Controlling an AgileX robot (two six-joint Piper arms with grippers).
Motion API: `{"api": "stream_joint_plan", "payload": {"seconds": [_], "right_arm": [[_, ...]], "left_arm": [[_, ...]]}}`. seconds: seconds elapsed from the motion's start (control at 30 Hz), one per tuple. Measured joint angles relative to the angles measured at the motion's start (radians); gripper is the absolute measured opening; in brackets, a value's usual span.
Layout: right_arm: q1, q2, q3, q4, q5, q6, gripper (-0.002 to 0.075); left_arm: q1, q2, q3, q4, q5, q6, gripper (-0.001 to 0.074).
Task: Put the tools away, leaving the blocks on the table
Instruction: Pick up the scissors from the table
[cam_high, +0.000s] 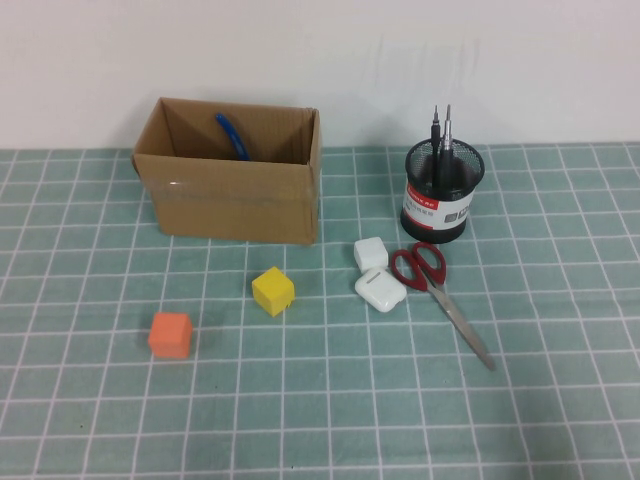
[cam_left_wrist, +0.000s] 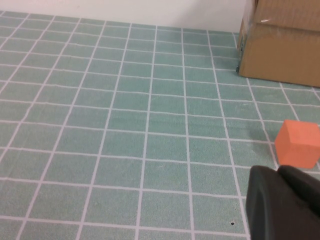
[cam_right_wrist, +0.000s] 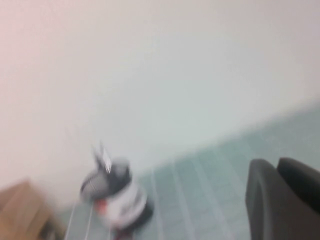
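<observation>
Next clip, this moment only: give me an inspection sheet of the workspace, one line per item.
Surface: green gridded table.
Job's things: scissors lie flat beside the mesh cup; two screwdrivers stand in that cup; pliers show a blue handle inside the cardboard box; yellow block and orange block sit on the table.
Clutter: two white cases by the scissors.
Grippers: left gripper raised short of the orange block; right gripper raised, facing the cup.
Cables: nothing seen.
Surroundings: white wall.
</observation>
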Motion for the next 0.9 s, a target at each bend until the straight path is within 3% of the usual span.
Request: {"api": "stream_joint_plan", "payload": {"seconds": [0.17, 0.37, 0.47, 0.7, 0.9], "right_arm": [[0.0, 0.166, -0.214, 0.051, 0.346, 0.003, -0.001], [0.0, 0.488, -0.489, 0.031, 0.766, -0.111, -0.001], [0.0, 0.673, -0.58, 0.003, 0.884, -0.188, -0.001], [0.038, 1.052, -0.757, -0.028, 0.941, -0.318, -0.001], [0.25, 1.316, -0.94, -0.061, 0.912, -0.373, -0.001]], "left_arm": [[0.0, 0.0, 0.0, 0.0, 0.0, 0.0, -0.0003], [0.0, 0.0, 0.0, 0.0, 0.0, 0.0, -0.0003], [0.0, 0.0, 0.0, 0.0, 0.0, 0.0, -0.0003], [0.0, 0.0, 0.0, 0.0, 0.0, 0.0, -0.0003], [0.0, 0.0, 0.0, 0.0, 0.0, 0.0, -0.0003]]}}
